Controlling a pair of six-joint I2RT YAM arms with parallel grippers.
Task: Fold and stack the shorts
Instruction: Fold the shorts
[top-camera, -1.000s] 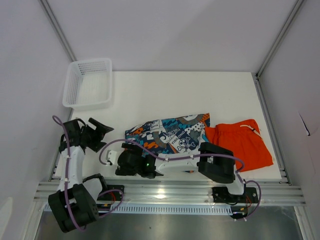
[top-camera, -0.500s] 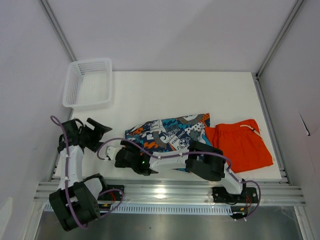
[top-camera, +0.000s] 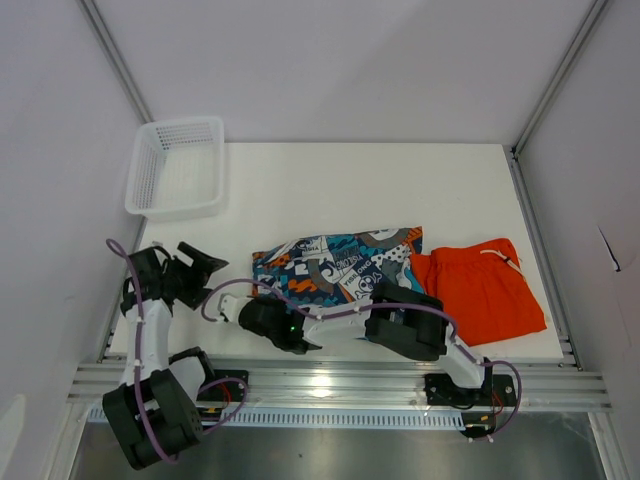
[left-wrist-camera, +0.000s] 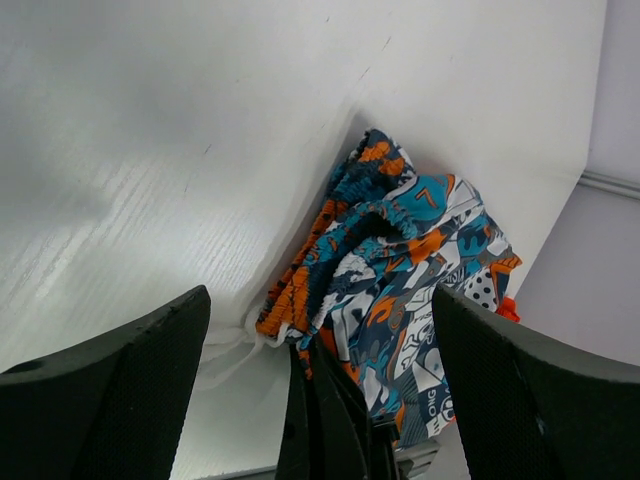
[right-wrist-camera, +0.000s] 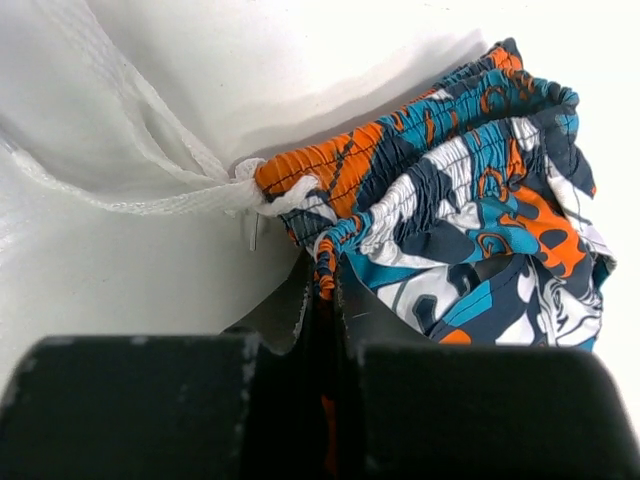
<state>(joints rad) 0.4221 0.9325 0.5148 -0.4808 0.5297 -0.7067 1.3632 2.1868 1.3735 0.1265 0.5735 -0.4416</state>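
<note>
The patterned shorts lie crumpled at the table's middle front, and the plain orange shorts lie flat just to their right. My right gripper reaches across to the patterned pair's left end. In the right wrist view it is shut on the gathered waistband of the patterned shorts, beside the white drawstring. My left gripper stands open a little to the left. In its own view its wide fingers frame the patterned shorts without touching them.
A white mesh basket stands at the back left corner of the white table. Aluminium rails run along the table's front edge and right side. Grey walls close in the sides.
My right gripper has gone from open to shut on the patterned shorts' waistband, after sliding slightly forward. The left arm has barely moved.
</note>
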